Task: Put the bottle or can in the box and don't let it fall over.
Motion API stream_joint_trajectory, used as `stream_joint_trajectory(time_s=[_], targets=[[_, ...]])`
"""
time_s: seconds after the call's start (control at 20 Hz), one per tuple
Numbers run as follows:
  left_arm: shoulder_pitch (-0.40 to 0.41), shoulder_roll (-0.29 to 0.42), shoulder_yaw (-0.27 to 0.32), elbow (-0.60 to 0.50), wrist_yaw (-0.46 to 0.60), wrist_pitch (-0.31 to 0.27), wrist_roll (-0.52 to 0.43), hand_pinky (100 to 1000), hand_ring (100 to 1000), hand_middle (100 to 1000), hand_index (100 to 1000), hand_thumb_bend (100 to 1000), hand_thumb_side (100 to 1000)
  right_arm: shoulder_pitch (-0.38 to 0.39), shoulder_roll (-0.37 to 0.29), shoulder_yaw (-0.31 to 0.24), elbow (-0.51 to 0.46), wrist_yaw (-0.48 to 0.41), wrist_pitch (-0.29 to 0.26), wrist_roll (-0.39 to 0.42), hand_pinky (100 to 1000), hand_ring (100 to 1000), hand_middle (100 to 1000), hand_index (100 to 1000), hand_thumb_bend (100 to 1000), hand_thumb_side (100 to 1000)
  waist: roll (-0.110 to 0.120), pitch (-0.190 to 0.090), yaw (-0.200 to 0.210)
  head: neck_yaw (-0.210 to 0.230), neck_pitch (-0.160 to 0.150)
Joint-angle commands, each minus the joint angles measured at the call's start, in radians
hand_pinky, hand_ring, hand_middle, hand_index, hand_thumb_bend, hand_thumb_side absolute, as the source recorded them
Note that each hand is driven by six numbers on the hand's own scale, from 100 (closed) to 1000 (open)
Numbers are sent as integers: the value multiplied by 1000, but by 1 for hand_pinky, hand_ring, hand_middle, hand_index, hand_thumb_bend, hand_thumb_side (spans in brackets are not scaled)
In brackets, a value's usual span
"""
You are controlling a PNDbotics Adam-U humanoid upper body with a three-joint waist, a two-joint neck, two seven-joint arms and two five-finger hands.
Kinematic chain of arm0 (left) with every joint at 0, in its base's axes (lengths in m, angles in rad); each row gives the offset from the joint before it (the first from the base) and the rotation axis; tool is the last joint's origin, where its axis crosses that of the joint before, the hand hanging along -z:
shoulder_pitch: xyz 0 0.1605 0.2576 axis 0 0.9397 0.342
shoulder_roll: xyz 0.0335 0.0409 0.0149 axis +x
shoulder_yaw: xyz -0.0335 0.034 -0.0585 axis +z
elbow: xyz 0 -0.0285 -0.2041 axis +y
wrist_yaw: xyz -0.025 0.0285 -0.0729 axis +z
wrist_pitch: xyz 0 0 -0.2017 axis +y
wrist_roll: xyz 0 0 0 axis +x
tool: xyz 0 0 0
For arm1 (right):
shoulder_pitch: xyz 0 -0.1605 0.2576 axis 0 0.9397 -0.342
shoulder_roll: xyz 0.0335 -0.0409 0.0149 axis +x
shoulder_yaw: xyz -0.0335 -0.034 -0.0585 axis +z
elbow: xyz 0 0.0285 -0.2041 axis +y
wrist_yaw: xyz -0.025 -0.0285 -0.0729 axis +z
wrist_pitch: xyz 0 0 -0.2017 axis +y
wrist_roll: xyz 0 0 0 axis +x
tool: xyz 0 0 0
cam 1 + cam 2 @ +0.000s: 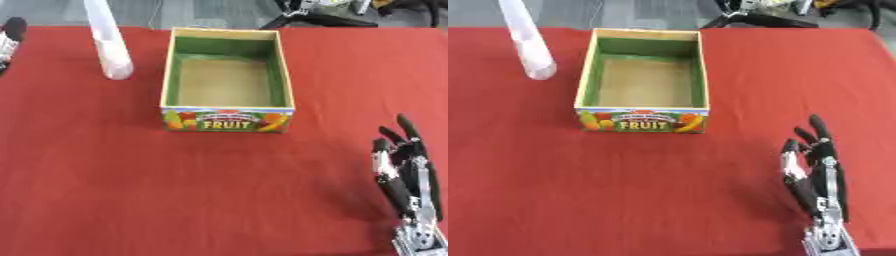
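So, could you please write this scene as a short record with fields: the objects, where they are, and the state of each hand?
surface: red table
box: open cardboard box, "FRUIT" on front, nothing inside
bottle: pale clear bottle, upright on the table, left of the box, apart from it
right hand: right hand, open, fingers up, lower right corner
left hand: left hand, only a part shows at left edge, fingers unclear

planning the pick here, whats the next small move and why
Probably bring the left hand, seen at the upper left edge, toward the clear bottle. It stands upright on the red table, left of the empty fruit box and untouched, while the right hand rests open at the lower right, farther away.
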Motion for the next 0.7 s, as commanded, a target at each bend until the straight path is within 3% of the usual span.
stream_joint_trajectory(time_s=[0.05,0.35,0.7], targets=[[-86,50,-20,138,27,-25,-5,912,1000,950,919,766,530,-2,-8,5,-3,-8,1,5,796,883,1000,965,100,470,2,-9,-5,-2,-17],[-248,35,-70,385,69,-116,-92,917,1000,952,922,825,556,-9,-6,17,-3,-14,1,20,796,883,1000,965,100,470,0,-5,-33,4,-30],[-366,0,-94,577,28,-170,-176,921,1000,952,923,875,564,-24,-3,32,-5,-23,1,37,796,883,1000,965,100,470,-4,4,-72,15,-40]])
